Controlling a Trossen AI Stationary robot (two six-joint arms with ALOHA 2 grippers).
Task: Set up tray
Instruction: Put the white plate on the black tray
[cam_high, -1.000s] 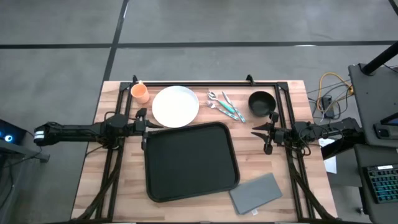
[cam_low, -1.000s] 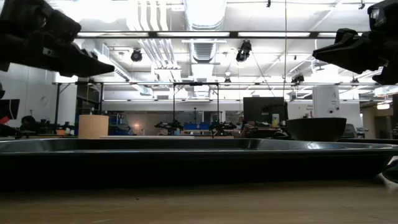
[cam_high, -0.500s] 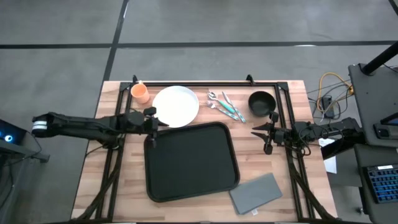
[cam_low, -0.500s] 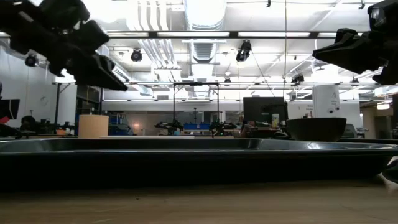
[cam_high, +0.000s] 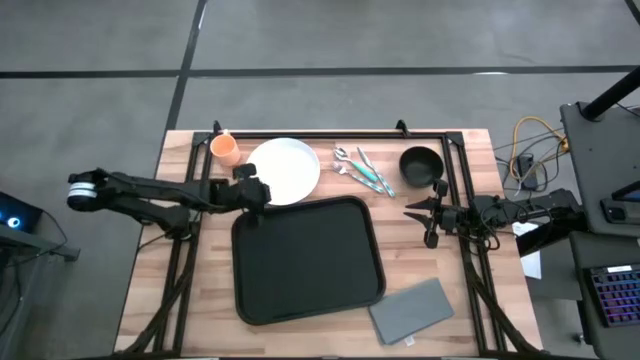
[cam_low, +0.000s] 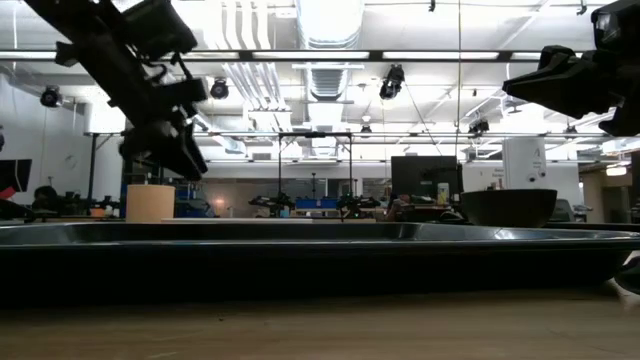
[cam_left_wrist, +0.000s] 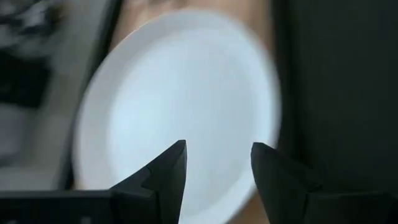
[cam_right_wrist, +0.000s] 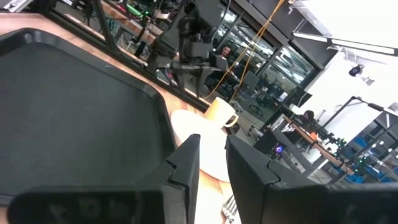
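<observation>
The black tray (cam_high: 305, 258) lies flat in the middle of the table. Just beyond its far left corner a white plate (cam_high: 283, 170) rests on the wood. My left gripper (cam_high: 258, 193) is open, tipped down over the plate's near left rim (cam_left_wrist: 186, 106), and hangs above the table (cam_low: 175, 155). Nothing is between its fingers (cam_left_wrist: 168, 177). My right gripper (cam_high: 420, 220) waits past the tray's right rim, its fingers (cam_right_wrist: 183, 168) a little apart with nothing between them.
An orange cup (cam_high: 225, 148) stands left of the plate, close to my left arm. Cutlery (cam_high: 360, 170) and a black bowl (cam_high: 423, 165) lie at the far right. A grey napkin (cam_high: 412, 310) lies off the tray's near right corner. Black frame rails (cam_high: 180, 250) run along the table.
My left gripper has swung from the tray's left rim toward the table's right and far edges, to the plate's near left rim. It has tipped its fingers downward and opened. The tray, the plate and my right arm have stayed where they were.
</observation>
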